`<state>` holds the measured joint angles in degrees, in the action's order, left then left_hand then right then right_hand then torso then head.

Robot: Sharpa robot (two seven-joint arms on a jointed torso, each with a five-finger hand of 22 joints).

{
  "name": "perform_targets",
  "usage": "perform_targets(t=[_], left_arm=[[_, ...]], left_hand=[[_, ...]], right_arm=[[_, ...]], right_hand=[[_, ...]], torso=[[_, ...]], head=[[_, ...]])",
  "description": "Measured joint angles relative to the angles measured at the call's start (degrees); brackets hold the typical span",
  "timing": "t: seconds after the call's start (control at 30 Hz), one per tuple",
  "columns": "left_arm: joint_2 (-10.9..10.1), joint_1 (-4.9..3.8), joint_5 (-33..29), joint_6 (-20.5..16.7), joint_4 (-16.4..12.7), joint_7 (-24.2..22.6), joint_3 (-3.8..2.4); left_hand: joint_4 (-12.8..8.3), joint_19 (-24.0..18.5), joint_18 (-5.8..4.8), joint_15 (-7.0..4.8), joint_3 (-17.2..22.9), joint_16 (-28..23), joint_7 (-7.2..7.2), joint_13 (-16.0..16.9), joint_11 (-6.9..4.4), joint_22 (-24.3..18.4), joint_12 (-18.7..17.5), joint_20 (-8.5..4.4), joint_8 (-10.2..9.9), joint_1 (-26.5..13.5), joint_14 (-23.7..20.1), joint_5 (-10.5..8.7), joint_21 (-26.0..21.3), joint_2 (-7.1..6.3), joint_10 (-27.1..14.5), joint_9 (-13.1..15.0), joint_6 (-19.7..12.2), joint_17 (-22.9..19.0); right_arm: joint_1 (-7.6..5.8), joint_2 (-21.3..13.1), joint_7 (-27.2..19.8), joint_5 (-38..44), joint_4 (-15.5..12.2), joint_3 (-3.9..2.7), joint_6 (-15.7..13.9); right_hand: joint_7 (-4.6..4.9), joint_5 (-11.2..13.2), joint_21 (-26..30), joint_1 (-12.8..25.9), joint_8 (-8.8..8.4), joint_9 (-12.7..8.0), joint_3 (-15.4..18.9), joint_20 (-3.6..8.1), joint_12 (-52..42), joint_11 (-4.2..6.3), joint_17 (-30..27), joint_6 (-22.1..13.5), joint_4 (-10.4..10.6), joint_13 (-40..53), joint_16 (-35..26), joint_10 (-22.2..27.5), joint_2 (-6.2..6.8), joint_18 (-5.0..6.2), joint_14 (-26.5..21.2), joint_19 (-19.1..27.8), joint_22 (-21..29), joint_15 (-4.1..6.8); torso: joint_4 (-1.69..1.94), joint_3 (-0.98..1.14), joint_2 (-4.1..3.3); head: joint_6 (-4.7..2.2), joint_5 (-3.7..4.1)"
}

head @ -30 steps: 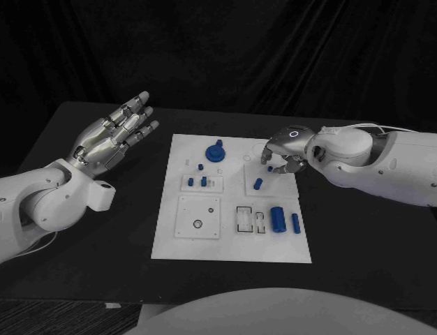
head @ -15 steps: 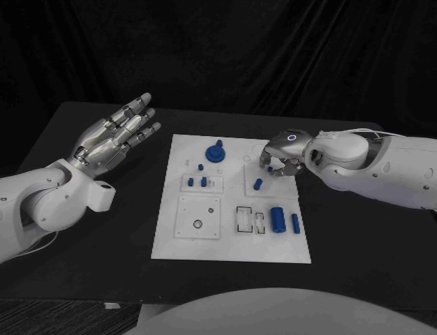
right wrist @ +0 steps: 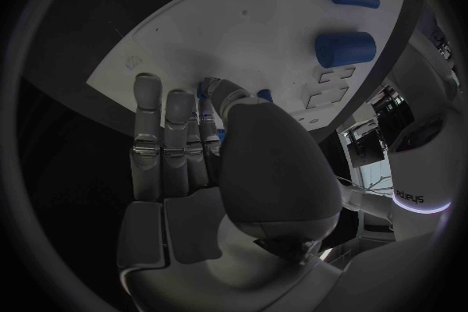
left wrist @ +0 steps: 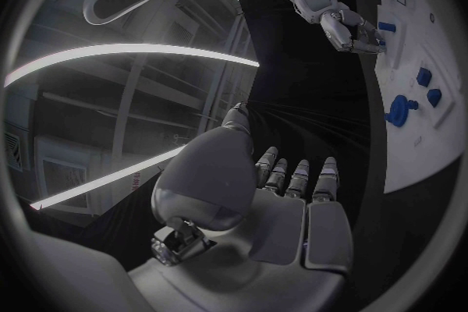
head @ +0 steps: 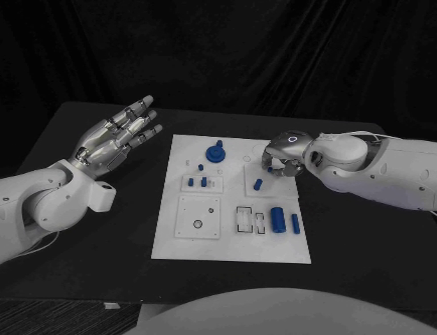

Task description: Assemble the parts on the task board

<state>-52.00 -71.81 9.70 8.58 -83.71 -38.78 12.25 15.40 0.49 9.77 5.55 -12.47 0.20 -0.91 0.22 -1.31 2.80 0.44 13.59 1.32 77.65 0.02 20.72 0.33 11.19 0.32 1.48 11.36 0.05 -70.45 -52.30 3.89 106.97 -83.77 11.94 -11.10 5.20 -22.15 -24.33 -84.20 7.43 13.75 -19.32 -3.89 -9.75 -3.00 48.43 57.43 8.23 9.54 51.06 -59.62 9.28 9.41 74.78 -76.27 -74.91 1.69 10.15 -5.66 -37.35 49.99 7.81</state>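
Right hand over task board; fingertips near small blue part.

A robotics test lab: a black table stands against black curtain backdrops, carrying a white task board with fitted blue parts, under long strip ceiling lights in an industrial hall.
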Motion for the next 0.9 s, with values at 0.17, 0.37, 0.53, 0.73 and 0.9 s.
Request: perform_targets(t=[0.17, 0.37, 0.53, 0.73, 0.9], left_arm=[[0.0, 0.08, 0.0, 0.0, 0.1, 0.0, 0.00], [0.0, 0.14, 0.0, 0.0, 0.2, 0.0, 0.00], [0.0, 0.16, 0.0, 0.0, 0.2, 0.0, 0.00], [0.1, 0.21, 0.0, 0.1, 0.4, 0.0, 0.00], [0.3, 0.25, -0.1, 0.1, 0.5, 0.0, 0.00]], left_hand=[[-0.1, 0.3, 0.00, 0.40, -0.1, 0.0, 0.21, 0.0, 0.00, 0.6, 0.0, 0.27, 0.0, 0.5, 0.0, 0.64, 0.1, 0.02, 0.0, 0.0, 0.2, 0.0], [-0.2, 0.5, 0.00, 0.65, -0.2, 0.0, 0.42, 0.1, 0.24, 1.2, 0.2, 0.88, 0.0, 0.9, -0.2, 1.30, 0.3, 0.03, 0.2, 0.0, 0.4, 0.0], [-0.3, 0.8, 0.00, 1.00, -0.3, 0.0, 0.75, 0.1, 0.51, 1.9, 0.3, 1.19, 0.0, 1.2, 0.2, 1.46, 0.5, 0.32, 0.1, 0.1, 0.7, 0.0], [-0.3, 1.4, -0.01, 1.63, -0.3, 0.0, 1.81, 0.4, 1.50, 2.6, 1.3, 1.80, 0.4, 2.0, 0.4, 1.91, 0.7, 0.60, 0.7, 0.3, 1.8, 0.1], [-0.3, 1.6, -0.01, 1.84, -0.3, 0.2, 2.17, 0.5, 1.74, 2.8, 1.6, 2.01, 0.6, 2.2, 0.6, 2.12, 1.0, 0.83, 0.9, 0.4, 2.8, 0.2]], right_arm=[[0.14, 0.1, -0.1, 0.0, 0.4, -0.02, -0.4], [0.25, 0.2, -0.2, -0.2, 0.5, -0.03, -0.6], [0.28, 0.2, -0.4, -0.4, 0.6, -0.03, -0.8], [0.31, 0.2, -0.6, -0.7, 0.6, -0.03, -1.3], [0.36, 0.2, -0.7, -1.3, 0.7, 0.01, -1.7]], right_hand=[[0.32, 0.0, 0.0, 0.0, 0.60, 0.7, -0.6, 0.00, 0.0, -0.01, -0.2, 0.9, -0.5, -0.2, 0.0, -1.2, 0.00, 0.00, 0.0, 0.0, 0.0, 0.00], [0.49, 0.0, -0.2, 0.3, 1.33, 1.6, -1.2, 0.00, 0.0, 0.02, -1.0, 2.5, -1.0, -0.4, -0.8, -3.3, -0.31, 0.00, 0.0, 0.0, 0.0, 0.00], [0.42, 0.2, 3.8, 0.5, 2.28, 2.5, -1.7, -0.22, 0.0, 0.18, -4.8, 4.2, -1.6, -0.6, -4.7, -6.2, -0.47, 0.00, -1.7, 1.3, 0.0, -0.62], [0.03, 1.8, 5.1, 1.4, 2.93, 2.8, -1.6, -0.22, 0.0, 0.41, -6.5, 5.4, -2.1, -0.8, -6.5, -8.6, -0.76, 0.00, -1.7, 1.3, 0.0, -0.62], [0.01, 2.7, 5.1, 1.5, 2.93, 2.8, -1.7, -0.22, 0.0, 0.36, -6.8, 5.5, -2.2, -1.0, -6.8, -9.4, -0.91, 0.00, -1.7, 1.2, 0.0, -0.62]], torso=[[-0.05, -0.02, 0.02], [-0.05, -0.03, 0.02], [-0.06, -0.03, 0.02], [-0.07, -0.05, 0.02], [-0.08, -0.07, 0.06]], head=[[0.00, -0.13], [0.00, -0.03], [0.00, 0.01], [0.00, 0.14], [0.00, 0.12]])
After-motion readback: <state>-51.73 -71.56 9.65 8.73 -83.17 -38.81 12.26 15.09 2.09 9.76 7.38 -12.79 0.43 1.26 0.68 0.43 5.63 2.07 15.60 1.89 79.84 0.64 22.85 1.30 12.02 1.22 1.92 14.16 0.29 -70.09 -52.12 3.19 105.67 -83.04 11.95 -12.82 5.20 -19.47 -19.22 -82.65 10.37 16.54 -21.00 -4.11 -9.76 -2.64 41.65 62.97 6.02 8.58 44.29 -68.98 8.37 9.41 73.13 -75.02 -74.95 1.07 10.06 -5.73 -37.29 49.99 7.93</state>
